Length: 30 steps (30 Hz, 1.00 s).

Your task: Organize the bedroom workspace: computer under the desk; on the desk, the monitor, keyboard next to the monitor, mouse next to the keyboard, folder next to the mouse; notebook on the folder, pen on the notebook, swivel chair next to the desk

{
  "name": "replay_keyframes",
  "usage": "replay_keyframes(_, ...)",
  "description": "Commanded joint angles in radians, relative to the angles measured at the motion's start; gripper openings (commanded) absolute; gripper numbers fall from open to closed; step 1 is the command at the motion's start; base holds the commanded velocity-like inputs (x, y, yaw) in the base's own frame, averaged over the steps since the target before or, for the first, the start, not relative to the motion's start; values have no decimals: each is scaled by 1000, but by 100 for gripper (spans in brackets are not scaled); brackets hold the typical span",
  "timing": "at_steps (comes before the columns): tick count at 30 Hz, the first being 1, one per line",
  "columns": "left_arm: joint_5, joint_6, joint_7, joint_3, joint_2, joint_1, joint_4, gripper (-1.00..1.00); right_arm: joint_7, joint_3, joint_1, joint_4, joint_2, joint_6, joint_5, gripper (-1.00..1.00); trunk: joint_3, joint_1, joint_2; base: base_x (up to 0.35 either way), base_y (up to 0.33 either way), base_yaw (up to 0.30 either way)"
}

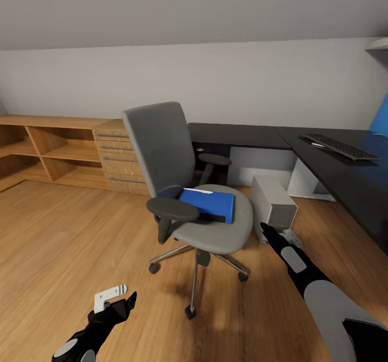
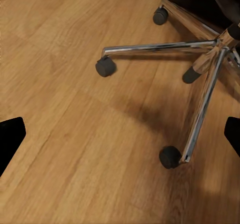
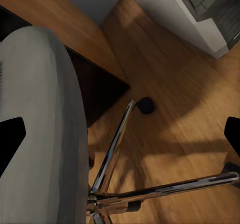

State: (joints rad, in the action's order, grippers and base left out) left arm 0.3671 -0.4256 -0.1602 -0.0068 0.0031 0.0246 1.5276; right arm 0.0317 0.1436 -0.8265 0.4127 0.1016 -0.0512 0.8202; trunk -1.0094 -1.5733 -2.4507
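The flat blue folder (image 1: 209,202) is seen at frame centre, lying on the grey padded swivel chair's (image 1: 221,232) seat. Both the right gripper (image 1: 268,231), just right of the seat, and the left gripper (image 1: 121,302), lower left, are spread empty. The folder's near edge should be approached level, so the chair is not rolled away.

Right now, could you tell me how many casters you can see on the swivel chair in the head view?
3: one at the front, one toward the shelves, one toward the computer. The seat may hide others behind.
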Motion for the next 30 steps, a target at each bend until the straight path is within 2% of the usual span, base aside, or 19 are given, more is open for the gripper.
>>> replay_keyframes(1, 11, -4, -7, 0, 0, 0, 2, 100, 3, 5, 0, 1, 0, -5, 7, 100, -1, 0, 0, 30, 0, 0)
replay_keyframes(4, 10, -4, -6, 2, 0, 0, 2, 100, 3, 5, 0, 0, 0, -6, 7, 100, -1, 0, 0, 107, 0, 0)
replay_keyframes(19, 10, -4, -7, 4, -1, 0, 2, 100, 4, 5, 0, -1, 0, -6, 7, 100, -1, 0, 0, 294, 0, 0)
replay_keyframes(30, 10, -4, -6, 21, -1, 0, 2, 100, 4, 4, 0, -5, -6, -15, 8, 100, -1, 0, 0, 29, 0, 0)
